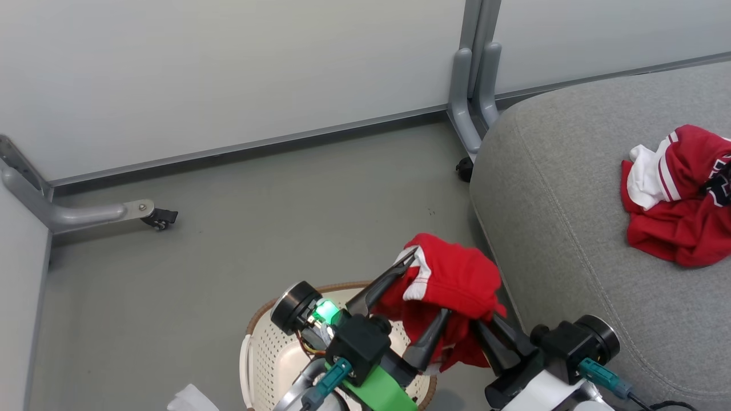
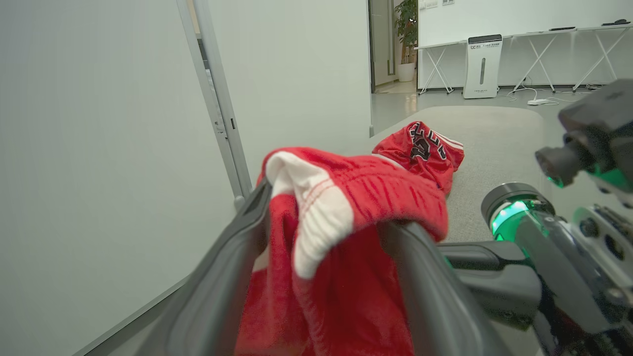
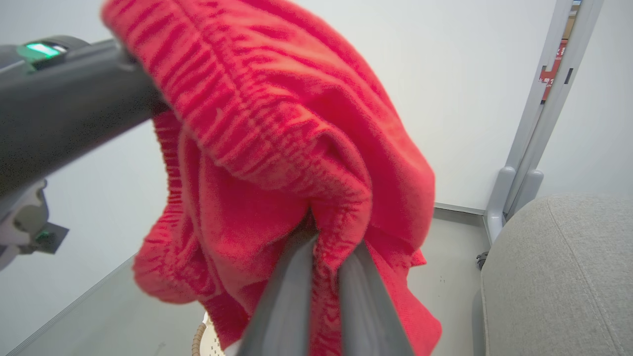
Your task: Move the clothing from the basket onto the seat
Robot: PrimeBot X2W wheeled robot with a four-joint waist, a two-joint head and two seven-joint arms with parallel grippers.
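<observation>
Counting one jersey (image 1: pixel 685 228), one shorts (image 1: pixel 457 279), one basket (image 1: pixel 264 354), one seat (image 1: pixel 571 200).

Beyond the fingers (image 1: pixel 380 288), grey floor (image 1: pixel 257 217) and pale partition panels (image 1: pixel 228 68); off to their left, grey partition foot (image 1: pixel 85 216) with black castor (image 1: pixel 161 218); ahead-right, another foot (image 1: pixel 471 108); behind-left, white scrap (image 1: pixel 191 399).

jersey (image 2: pixel 420 146): dark lettering is showing, crumpled, not readable | white unit (image 2: pixel 482 66): a small logo is sitting near its top, too small to read | red sticker (image 3: pixel 548 75) on partition post (image 3: pixel 526 133): print is showing blurred
</observation>
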